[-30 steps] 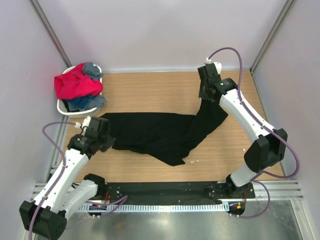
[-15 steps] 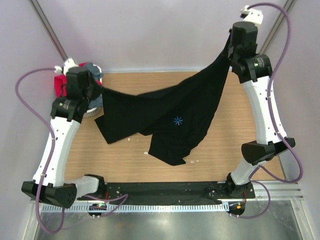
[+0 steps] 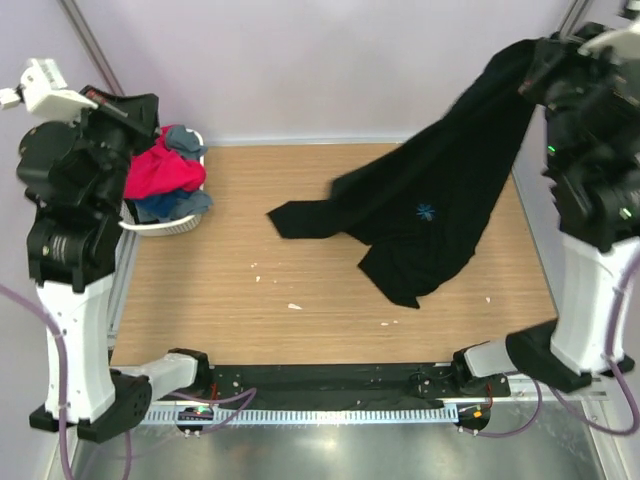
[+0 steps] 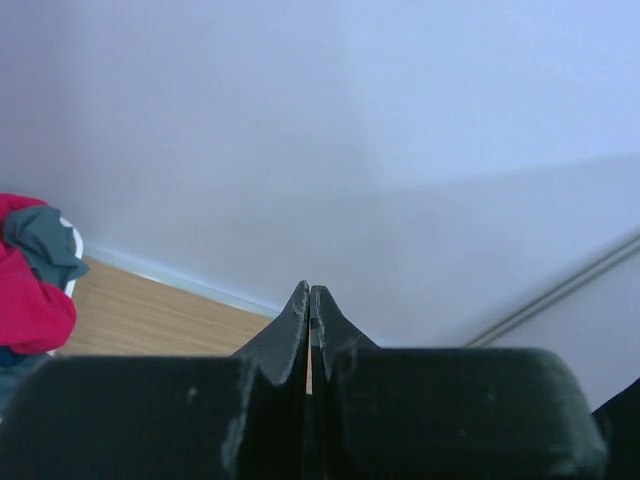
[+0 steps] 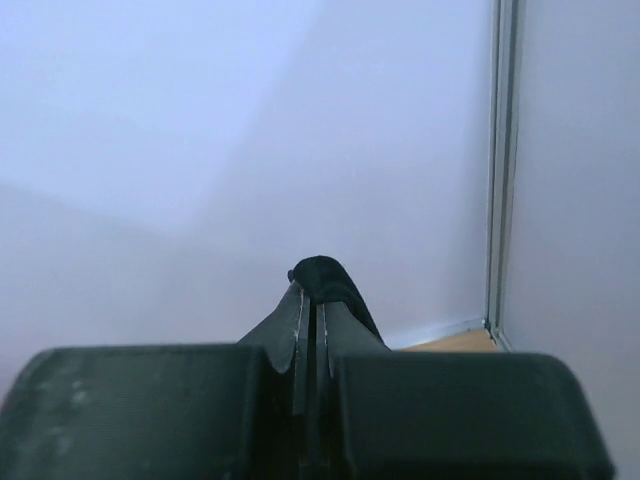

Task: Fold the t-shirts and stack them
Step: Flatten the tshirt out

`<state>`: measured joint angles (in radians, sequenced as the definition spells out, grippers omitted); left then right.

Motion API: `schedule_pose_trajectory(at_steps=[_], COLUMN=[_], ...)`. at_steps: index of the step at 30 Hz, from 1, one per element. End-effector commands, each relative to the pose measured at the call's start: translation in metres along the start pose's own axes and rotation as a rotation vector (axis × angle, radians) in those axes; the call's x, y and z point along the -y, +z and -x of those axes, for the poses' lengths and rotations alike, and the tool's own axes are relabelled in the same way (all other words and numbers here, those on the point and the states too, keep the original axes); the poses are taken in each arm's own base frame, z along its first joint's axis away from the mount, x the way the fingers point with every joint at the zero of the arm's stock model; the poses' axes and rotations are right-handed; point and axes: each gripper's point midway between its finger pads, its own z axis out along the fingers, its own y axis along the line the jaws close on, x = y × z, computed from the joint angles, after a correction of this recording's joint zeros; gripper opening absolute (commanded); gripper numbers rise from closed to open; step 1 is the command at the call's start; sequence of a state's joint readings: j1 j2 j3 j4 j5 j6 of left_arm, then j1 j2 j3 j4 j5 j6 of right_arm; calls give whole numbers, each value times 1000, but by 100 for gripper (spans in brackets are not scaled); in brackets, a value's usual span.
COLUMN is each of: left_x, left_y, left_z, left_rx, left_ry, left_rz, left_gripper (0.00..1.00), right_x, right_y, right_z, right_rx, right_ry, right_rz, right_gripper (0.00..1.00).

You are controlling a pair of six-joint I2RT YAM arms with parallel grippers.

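Observation:
The black t-shirt (image 3: 440, 200) with its light-blue starburst (image 3: 426, 211) hangs from my right gripper (image 3: 540, 62), raised high at the far right. Its lower part and one sleeve (image 3: 290, 215) trail on the wooden table (image 3: 300, 270). In the right wrist view the gripper (image 5: 310, 292) is shut on a fold of black cloth (image 5: 325, 272). My left gripper (image 3: 142, 108) is raised high at the far left, above the basket, shut and empty, as the left wrist view (image 4: 310, 292) shows. The red-pink (image 3: 160, 170), grey (image 3: 185, 138) and blue (image 3: 165, 205) t-shirts lie heaped in the basket.
The white laundry basket (image 3: 165, 226) stands at the table's far left corner, its rim (image 4: 74, 240) and the red shirt (image 4: 25, 300) also in the left wrist view. Purple walls enclose the back and sides. Small white scraps (image 3: 293, 306) lie on the table.
My left gripper has let go of the black shirt and risen to the left. My right gripper has lifted the shirt higher and to the right, and the freed end has dropped onto the table.

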<state>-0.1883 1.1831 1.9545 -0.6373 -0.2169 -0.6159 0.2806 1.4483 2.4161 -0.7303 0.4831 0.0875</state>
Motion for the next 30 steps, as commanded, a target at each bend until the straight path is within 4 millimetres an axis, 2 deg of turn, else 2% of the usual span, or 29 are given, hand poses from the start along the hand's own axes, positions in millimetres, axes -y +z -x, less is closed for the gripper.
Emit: schedule_pose_trajectory(at_steps=[1,2,3,4,5,6,7,8,10,11,12,13,15,16,17,18,19,20,21,22,23,24,25,26,27,28,29,30], left_x=[24,23,21,20,-3,-7,-14,-39,-60,-66,-86,-95,-106,-115,-123,-124,-130,-136,-139,-143,-149,-156,-161,-166,-173,-177,-180,-183], left_y=[-52,-62,-65,-79,-65,-66,-70,-62,-65,-71,-75,-78,-89,-94,-98,-102,-103,-106,-107,-108,-110,-109,-109,-111,-111,-111,-113,-114], left_z=[24,16,-1,-10,-55,-82,-99,-148,-186,-193,-221,-229,-235,-243,-246,-245,-243,-246,-248,-249,-251,-250,-251,-252,-249,-250,-248,-246], left_rx=[44,15,-38,-66,-166,-245,-287,-385,-454,-454,-504,-507,-499,-507,-512,-512,-496,-508,-516,-518,-521,-508,-509,-510,-495,-498,-497,-493], left_ry=[-18,-38,-58,-114,-129,-151,-204,-212,-236,-248,-243,-241,-238,-230,-219,-206,-191,-179,-165,-160,-149,-135,-124,-110,-97,-86,-76,-66], left_rz=[-153,-170,-184,-198,-134,-144,-128,-67,-16,-10,40,65,83,108,140,136,163,189,204,224,247,282,305,332,366,386,406,422], left_gripper=[0,0,0,0,0,0,0,0,6,9,13,20,26,32,36,39,43,46,49,55,59,61,64,67,70,73,74,75], right_x=[11,12,14,19,18,20,20,20,11,5,-1,-8,-37,-48,-67,-97,-116,-143,-157,-212,-239,-265,-312,-327,-343,-346,-352,-347], right_y=[-70,-72,-75,-82,-72,-69,-66,-60,-53,-43,-40,-35,-25,-23,-23,-25,-29,-35,-37,-66,-76,-92,-123,-137,-153,-160,-187,-194], right_z=[90,81,75,72,40,23,4,-33,-71,-107,-125,-144,-194,-208,-217,-242,-249,-245,-246,-273,-247,-240,-266,-216,-209,-198,-179,-174], right_rx=[240,211,192,179,92,53,10,-67,-146,-226,-270,-319,-452,-491,-519,-584,-594,-577,-549,-597,-571,-591,-671,-616,-613,-576,-553,-544], right_ry=[87,77,73,75,40,29,16,-5,-19,-34,-35,-34,-4,23,57,68,48,20,-34,-98,-63,-29,-34,17,17,-8,-6,-22], right_rz=[117,122,116,113,101,86,82,74,107,118,139,161,263,297,371,425,457,501,474,592,648,729,821,894,934,930,981,977], right_gripper=[1,1,1,1,1,1,1,1,1,1,1,1,1,1,1,1,1,1,1,1,1,1,1,1,1,1,1,1])
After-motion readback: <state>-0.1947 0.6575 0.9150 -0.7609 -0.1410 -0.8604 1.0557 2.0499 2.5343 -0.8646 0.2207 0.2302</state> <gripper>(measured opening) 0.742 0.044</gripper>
